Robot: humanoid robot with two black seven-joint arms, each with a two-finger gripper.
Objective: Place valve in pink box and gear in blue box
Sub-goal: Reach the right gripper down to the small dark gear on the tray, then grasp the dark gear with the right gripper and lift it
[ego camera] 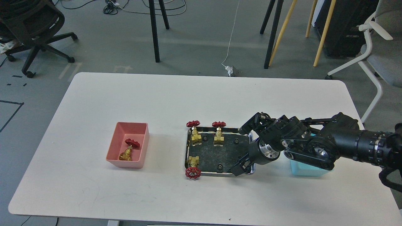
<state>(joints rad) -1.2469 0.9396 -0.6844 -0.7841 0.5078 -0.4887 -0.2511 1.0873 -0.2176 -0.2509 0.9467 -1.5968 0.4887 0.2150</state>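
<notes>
The pink box (pixel 123 163) stands at the left with one valve (pixel 129 149) lying inside it. Three more valves (pixel 193 132) (pixel 219 133) (pixel 192 167) sit along the steel tray's (pixel 187 150) back and front left. Tiny black gears (pixel 205 137) (pixel 236 141) (pixel 220 165) lie on the tray floor. My right gripper (pixel 238 169) points down-left over the tray's front right corner; its dark fingers are spread apart. The blue box (pixel 305 171) is mostly hidden behind my right arm. My left gripper is out of view.
My right arm (pixel 329 146) stretches in from the right edge, low over the table and across the blue box. The white table (pixel 157 103) ends close in front of the tray. Chairs and stand legs are on the floor beyond it.
</notes>
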